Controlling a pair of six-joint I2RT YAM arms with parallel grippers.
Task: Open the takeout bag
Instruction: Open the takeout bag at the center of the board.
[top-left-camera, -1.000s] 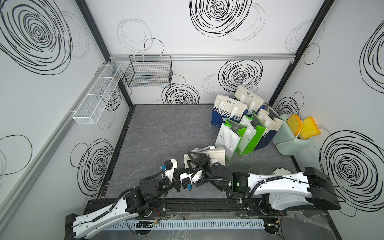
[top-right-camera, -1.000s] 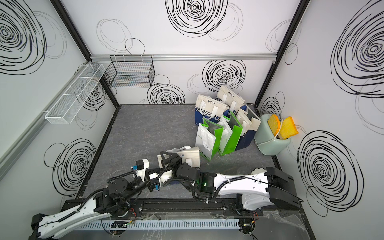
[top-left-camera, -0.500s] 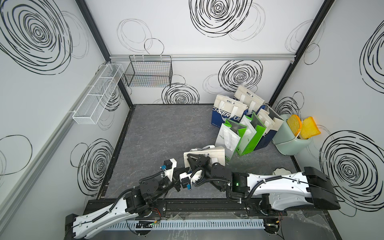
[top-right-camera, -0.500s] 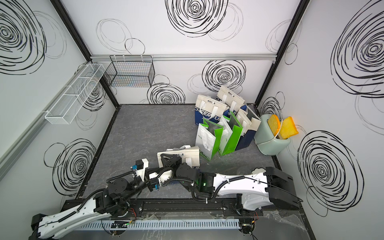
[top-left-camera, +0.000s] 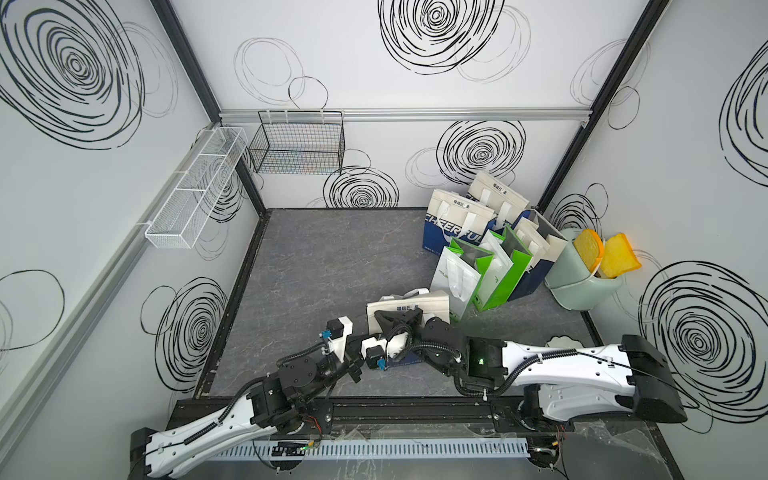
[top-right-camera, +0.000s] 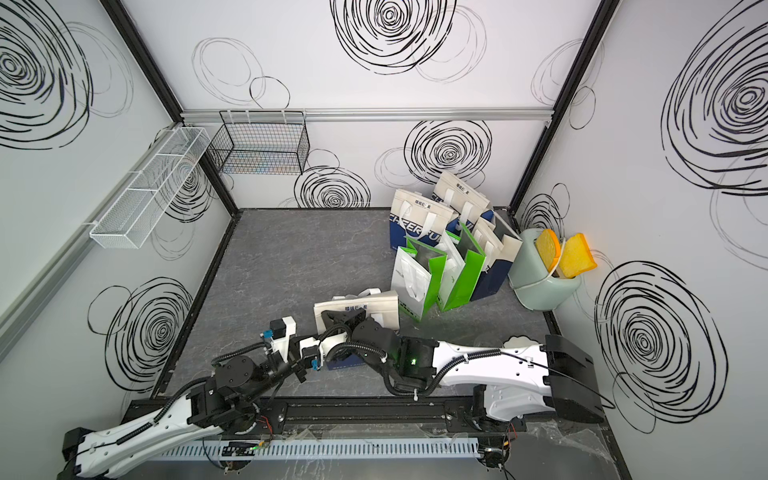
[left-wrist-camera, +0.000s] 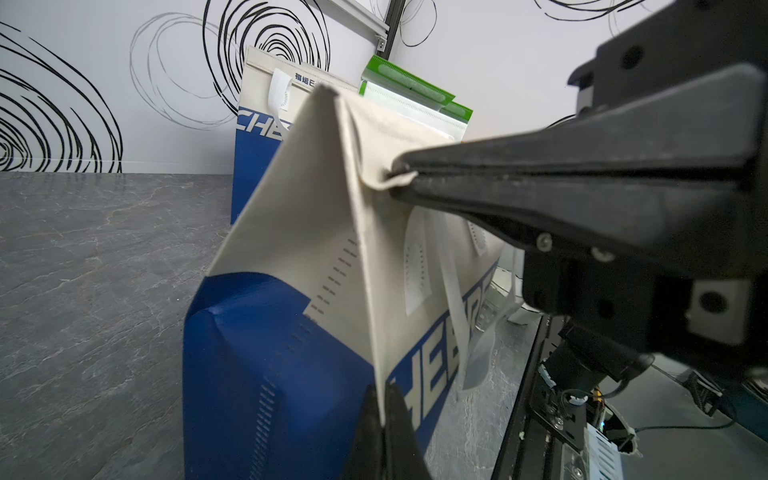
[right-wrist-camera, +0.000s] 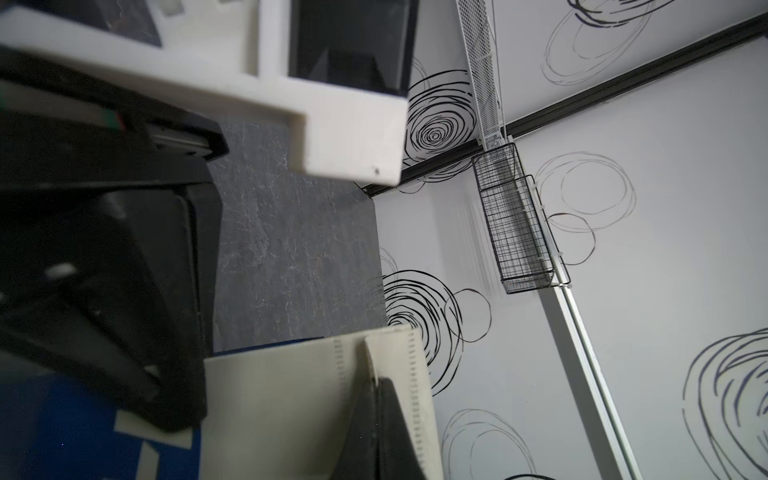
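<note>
The takeout bag (top-left-camera: 432, 301) (top-right-camera: 374, 305) is cream on top and blue below, and stands near the front middle of the grey floor. In the left wrist view the bag (left-wrist-camera: 291, 232) is pinched flat, with a sharp fold along its side. My left gripper (left-wrist-camera: 383, 409) is shut on the bag's near side edge. My right gripper (left-wrist-camera: 399, 178) is shut on the cream top rim, which crumples at its tips. The right wrist view shows the same grip (right-wrist-camera: 376, 384) on a folded cream edge of the bag (right-wrist-camera: 282, 399). In both top views the arms hide much of the bag's front.
Other bags stand at the back right, blue-and-cream ones (top-left-camera: 457, 224) and green-and-white ones (top-left-camera: 494, 274). A mint bin (top-left-camera: 582, 286) with toast slices sits in the right corner. A black wire basket (top-left-camera: 299, 145) and a white one (top-left-camera: 195, 195) hang on the walls. A black rail (top-left-camera: 374, 409) borders the front.
My right gripper's jaws have closed on the bag's top rim. The left gripper has stayed shut on the bag. The bag's top has shifted slightly.
</note>
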